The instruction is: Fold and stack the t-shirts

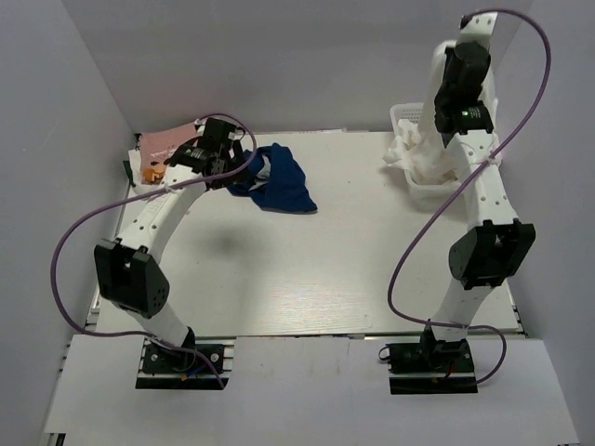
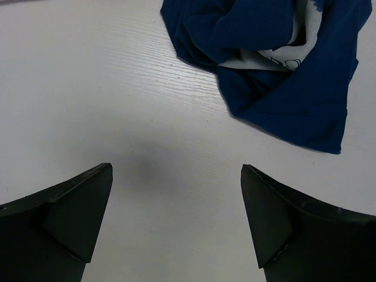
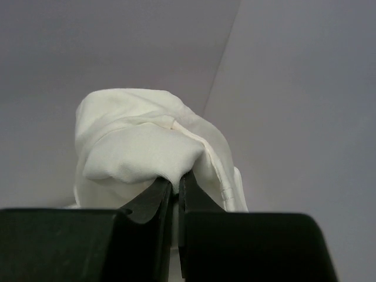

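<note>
A crumpled navy blue t-shirt [image 1: 284,181] lies on the table at the back left, its white inner print showing in the left wrist view [image 2: 282,64]. My left gripper [image 1: 220,160] is open and empty, just left of it above bare table [image 2: 176,176]. My right gripper [image 1: 462,37] is raised high at the back right, shut on a white t-shirt [image 3: 147,147] that hangs from it down to the white mesh basket [image 1: 437,190]. More white cloth [image 1: 409,153] spills over the basket's rim. A pink t-shirt [image 1: 167,144] lies at the far back left.
Grey walls close in on the left, back and right. Small orange and green items [image 1: 149,172] sit by the pink shirt at the table's left edge. Purple cables loop from both arms.
</note>
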Available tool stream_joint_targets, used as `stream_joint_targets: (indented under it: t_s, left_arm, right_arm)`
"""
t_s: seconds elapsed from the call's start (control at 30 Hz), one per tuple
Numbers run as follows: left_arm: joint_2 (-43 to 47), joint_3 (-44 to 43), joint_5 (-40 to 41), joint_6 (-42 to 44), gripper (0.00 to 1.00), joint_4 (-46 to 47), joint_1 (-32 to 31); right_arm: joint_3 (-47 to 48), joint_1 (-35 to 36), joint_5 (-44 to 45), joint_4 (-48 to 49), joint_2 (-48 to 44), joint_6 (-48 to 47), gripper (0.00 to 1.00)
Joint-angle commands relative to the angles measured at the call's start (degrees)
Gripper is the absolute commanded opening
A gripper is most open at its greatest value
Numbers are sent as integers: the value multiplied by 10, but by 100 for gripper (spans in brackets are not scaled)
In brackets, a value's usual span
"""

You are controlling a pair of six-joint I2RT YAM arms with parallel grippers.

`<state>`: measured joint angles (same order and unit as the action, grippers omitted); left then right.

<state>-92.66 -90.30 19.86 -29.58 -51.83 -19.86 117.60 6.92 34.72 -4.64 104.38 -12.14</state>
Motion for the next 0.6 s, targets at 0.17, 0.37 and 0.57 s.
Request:
stream_joint_targets:
  t_s: [0.17, 0.37, 0.57]
  left_arm:
    - [-48, -60, -18, 18, 100, -25, 7]
    - [-38, -9, -59, 23, 100, 11, 33]
    - [-78, -15, -126, 53, 100, 60, 65]
  right_arm:
    - [-218, -57, 13, -53, 19, 201, 0]
    - [-128, -51, -45, -169, 20, 222, 90]
    - [-89, 22, -179, -201, -29, 182, 90]
